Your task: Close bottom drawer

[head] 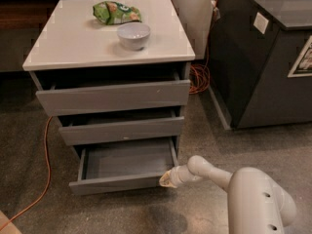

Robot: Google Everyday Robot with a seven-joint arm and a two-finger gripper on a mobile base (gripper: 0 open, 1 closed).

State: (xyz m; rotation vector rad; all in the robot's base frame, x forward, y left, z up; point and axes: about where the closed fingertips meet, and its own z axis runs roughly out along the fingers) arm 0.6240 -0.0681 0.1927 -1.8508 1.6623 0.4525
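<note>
The bottom drawer (122,183) is the lowest of three grey flat-fronted drawers and stands pulled out, its shallow grey tray empty. The middle drawer (122,130) and the top drawer (113,97) above it are each slightly out. My gripper (167,180) is low near the floor on the end of the white arm (214,172), its tip at the right end of the bottom drawer's front panel.
The white cabinet top (73,43) carries a white bowl (133,35) and a green snack bag (117,12). A dark grey bin (263,57) stands to the right. An orange cable (46,169) runs along the floor at the left and behind the cabinet.
</note>
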